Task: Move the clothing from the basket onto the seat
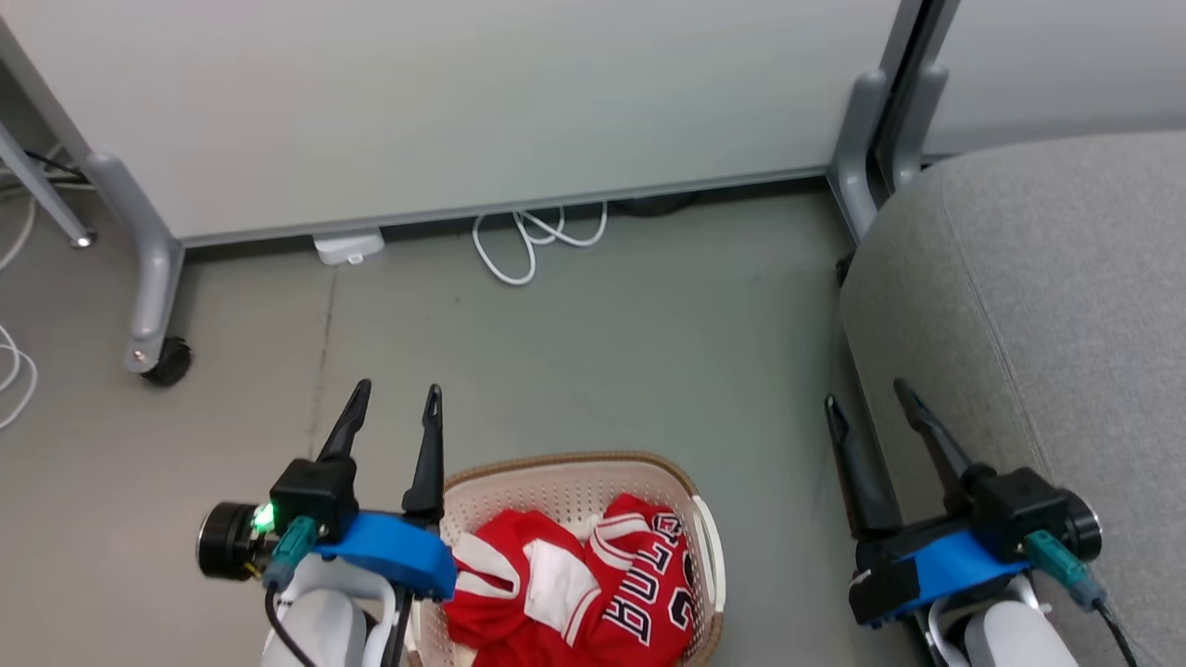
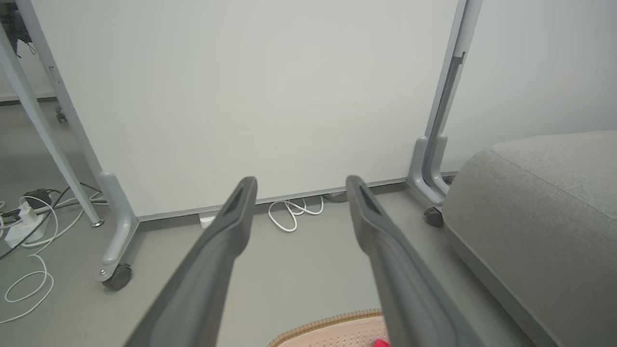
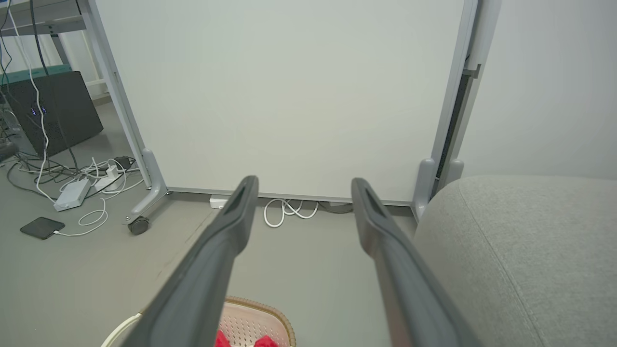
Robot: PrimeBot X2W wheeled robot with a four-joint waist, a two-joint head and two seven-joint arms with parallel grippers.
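Hovering empty, jaws wide: left gripper, right gripper; clothing heaped in basket, best pinched at a thick fold and lifted clear of the rim toward seat.

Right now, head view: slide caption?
Open, empty left gripper and right gripper flank the basket of red clothing; grey seat on the right.

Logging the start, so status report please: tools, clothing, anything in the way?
Left tool open, empty. Right tool open, empty. Clothing in basket, none on seat. Nothing blocking the way.
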